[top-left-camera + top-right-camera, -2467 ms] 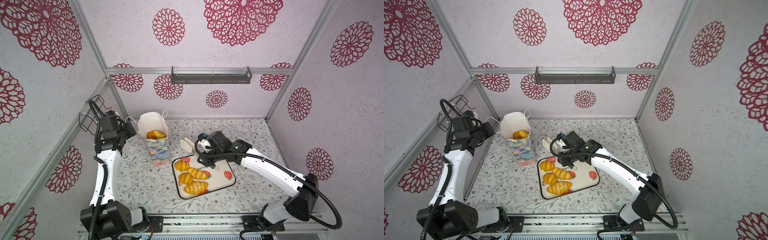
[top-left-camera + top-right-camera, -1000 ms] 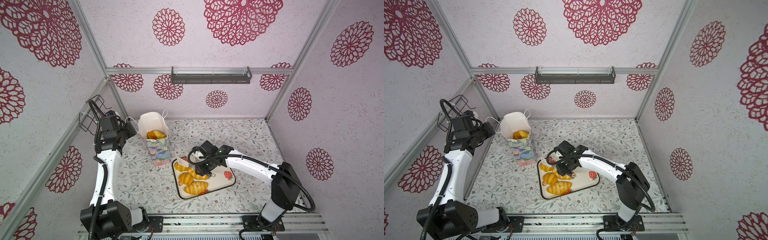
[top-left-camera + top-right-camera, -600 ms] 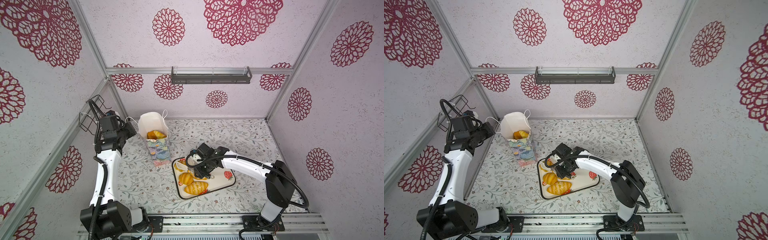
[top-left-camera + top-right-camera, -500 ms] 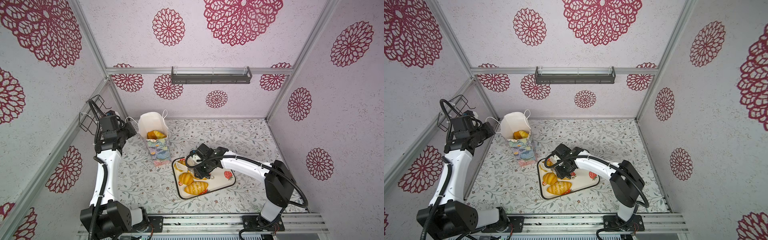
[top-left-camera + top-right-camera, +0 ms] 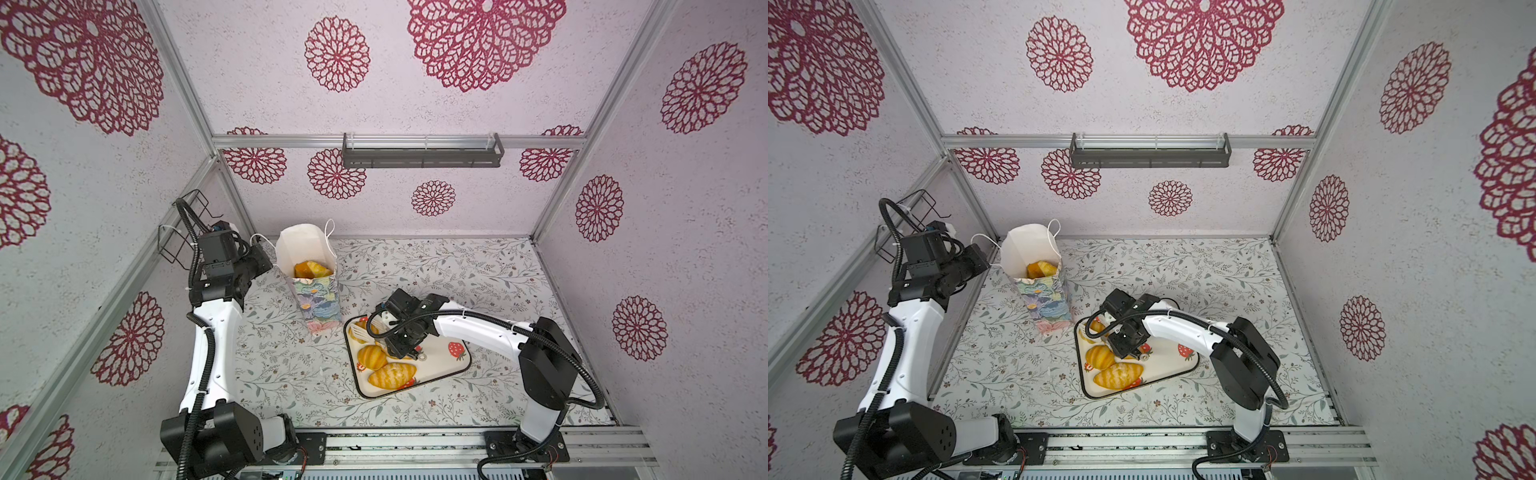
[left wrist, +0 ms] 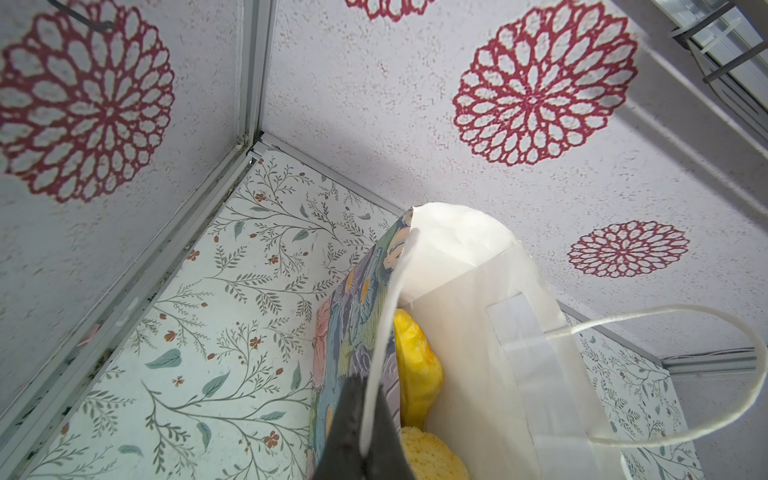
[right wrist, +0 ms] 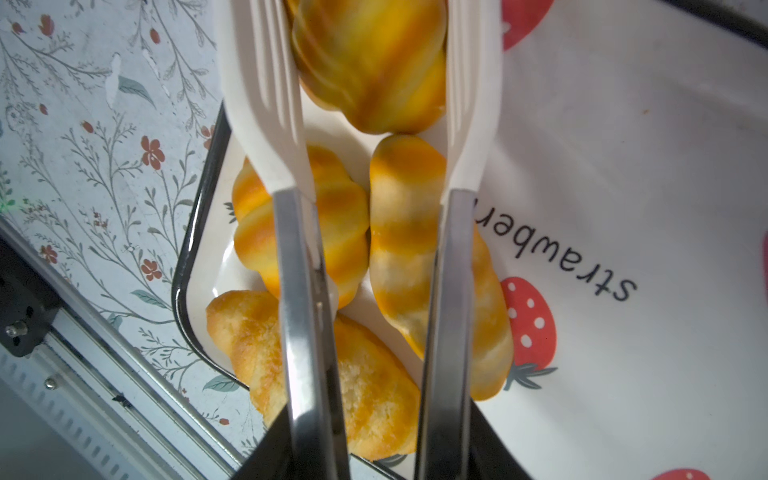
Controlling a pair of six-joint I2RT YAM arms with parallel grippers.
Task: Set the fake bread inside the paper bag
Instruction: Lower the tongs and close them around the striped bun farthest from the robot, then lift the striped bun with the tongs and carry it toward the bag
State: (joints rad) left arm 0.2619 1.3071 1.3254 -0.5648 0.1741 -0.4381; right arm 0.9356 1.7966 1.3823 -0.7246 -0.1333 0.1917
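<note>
So one striped croissant (image 7: 370,62) is bracketed between the right gripper's (image 7: 370,83) spread white tong fingers (image 7: 266,104), apparently pinched, while the paper bag's (image 6: 478,332) cord handle is clamped by the left gripper (image 6: 361,432).

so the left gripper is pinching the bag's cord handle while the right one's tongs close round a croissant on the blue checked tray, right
Not quite: the tray is white with red strawberries and a dark rim, not blue checked, as the right wrist view shows. The rest holds: the left gripper pinches the paper bag by its cord handle, and the tongs in the right gripper bracket a croissant.
</note>
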